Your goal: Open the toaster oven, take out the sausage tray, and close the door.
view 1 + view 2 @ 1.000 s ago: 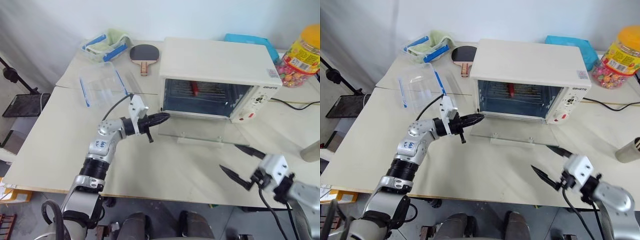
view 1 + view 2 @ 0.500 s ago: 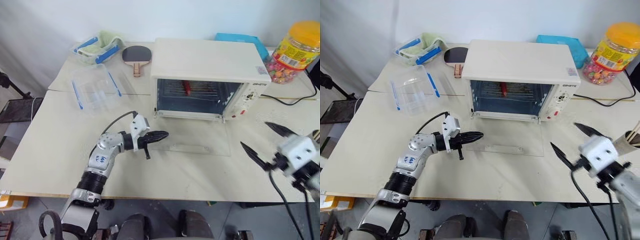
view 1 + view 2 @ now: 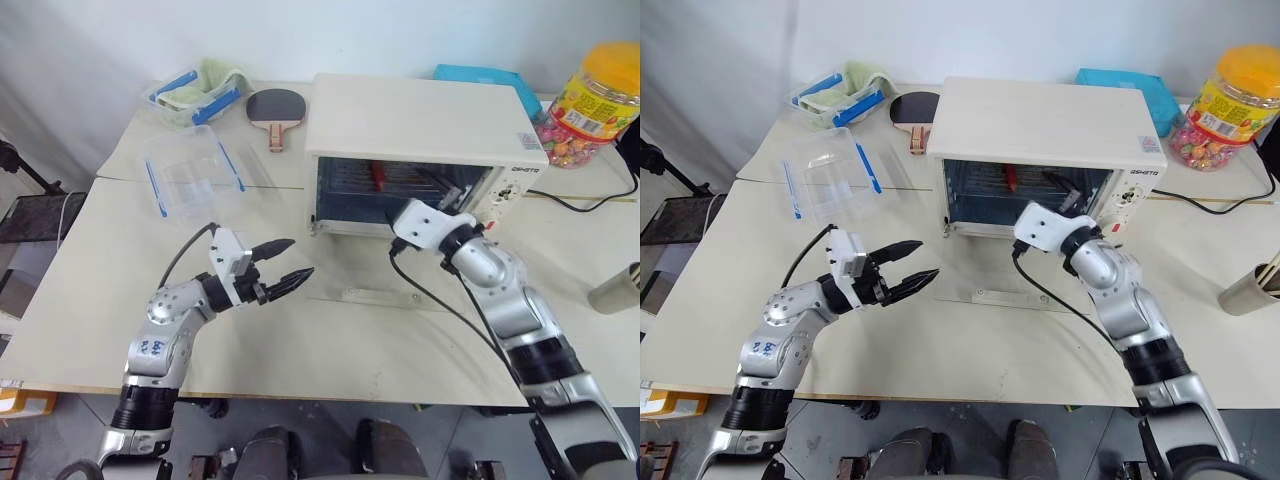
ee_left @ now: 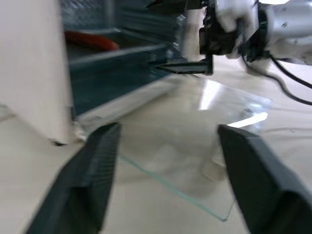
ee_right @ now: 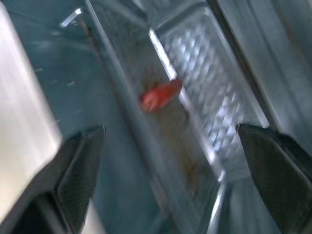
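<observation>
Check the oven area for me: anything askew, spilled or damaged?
Nothing stands out. The clear glass door lies flat on the table in front of the cream-white toaster oven, and the red sausage sits on the silver metal tray inside. No spill or damage is visible.

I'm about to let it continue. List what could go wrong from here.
The right hand is open at the toaster oven mouth; closing off-centre could tilt the sausage tray and roll the sausage off. The door lies flat below that arm, which might press on the glass.
</observation>
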Tool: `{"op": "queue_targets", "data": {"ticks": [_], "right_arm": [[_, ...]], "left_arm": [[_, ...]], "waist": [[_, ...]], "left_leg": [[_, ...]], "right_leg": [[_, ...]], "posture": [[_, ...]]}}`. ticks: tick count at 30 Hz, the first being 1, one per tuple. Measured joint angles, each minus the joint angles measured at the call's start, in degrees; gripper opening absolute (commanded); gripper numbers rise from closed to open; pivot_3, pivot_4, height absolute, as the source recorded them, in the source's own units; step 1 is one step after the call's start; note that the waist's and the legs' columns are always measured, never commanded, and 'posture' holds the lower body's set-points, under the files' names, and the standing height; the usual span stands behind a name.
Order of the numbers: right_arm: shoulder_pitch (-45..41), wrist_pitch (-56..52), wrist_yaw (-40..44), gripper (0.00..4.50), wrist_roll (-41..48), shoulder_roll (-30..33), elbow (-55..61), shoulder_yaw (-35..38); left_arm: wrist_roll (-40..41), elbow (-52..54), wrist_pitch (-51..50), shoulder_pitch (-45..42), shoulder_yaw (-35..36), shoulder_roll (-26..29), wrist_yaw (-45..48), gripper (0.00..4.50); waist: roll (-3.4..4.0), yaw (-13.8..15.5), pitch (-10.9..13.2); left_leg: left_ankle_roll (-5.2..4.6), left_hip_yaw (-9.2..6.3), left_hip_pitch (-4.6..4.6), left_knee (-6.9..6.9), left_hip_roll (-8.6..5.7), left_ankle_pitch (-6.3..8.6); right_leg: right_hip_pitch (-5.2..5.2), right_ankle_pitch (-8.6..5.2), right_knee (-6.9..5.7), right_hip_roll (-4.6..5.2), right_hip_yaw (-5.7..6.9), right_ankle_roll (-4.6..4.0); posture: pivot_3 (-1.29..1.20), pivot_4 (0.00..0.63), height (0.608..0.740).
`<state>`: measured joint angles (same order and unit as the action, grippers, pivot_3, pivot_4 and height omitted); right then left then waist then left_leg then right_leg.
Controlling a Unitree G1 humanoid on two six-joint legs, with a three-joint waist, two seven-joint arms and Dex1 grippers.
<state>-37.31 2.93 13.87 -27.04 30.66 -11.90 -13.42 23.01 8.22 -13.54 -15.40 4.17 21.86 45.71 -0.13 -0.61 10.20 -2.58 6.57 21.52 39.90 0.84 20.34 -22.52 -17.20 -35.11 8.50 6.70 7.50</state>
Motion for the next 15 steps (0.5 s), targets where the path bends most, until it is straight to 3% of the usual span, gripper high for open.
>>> {"op": "queue_targets", "data": {"ticks": [3,8,11,15], "right_arm": [[-3.92,-0.21,-3.60,4.50,-4.10,-1.67,-6.93,-1.96],[-8.54,1.80,-7.14,3.08,-7.17,-4.92,-16.05,-4.95],[-9.57,2.01,-7.65,2.01,-7.84,-5.33,-18.95,-5.63],[-10.39,2.05,-9.51,0.69,-8.41,-5.94,-20.94,-5.63]], "left_arm": [[0.68,2.89,-1.10,2.15,1.74,0.35,-2.53,4.06],[1.01,3.76,-2.03,2.31,1.36,-0.76,-5.46,4.11],[1.01,3.77,-2.04,1.57,0.79,-0.91,-5.98,4.11],[0.73,0.36,-1.20,-3.66,-0.57,-1.74,-5.94,4.11]], "waist": [[0.00,-0.28,0.00],[0.00,-0.97,0.00],[0.00,-1.04,0.00],[0.00,-1.10,0.00]], "left_leg": [[0.01,-0.02,0.00,0.00,0.01,0.00],[0.02,-0.02,0.01,-0.02,0.00,-0.01],[0.02,-0.02,0.01,-0.06,0.01,-0.01],[0.03,0.00,0.01,-0.04,0.00,-0.02]], "right_leg": [[0.02,0.00,-0.01,0.00,0.01,0.00],[0.02,0.00,0.00,-0.01,0.02,0.00],[0.02,0.00,0.01,-0.03,0.03,0.00],[0.03,0.00,0.01,-0.03,0.01,0.00]], "posture": [[0.00,0.150,0.740],[0.00,0.150,0.740],[0.00,0.150,0.740],[0.00,0.150,0.740]]}}
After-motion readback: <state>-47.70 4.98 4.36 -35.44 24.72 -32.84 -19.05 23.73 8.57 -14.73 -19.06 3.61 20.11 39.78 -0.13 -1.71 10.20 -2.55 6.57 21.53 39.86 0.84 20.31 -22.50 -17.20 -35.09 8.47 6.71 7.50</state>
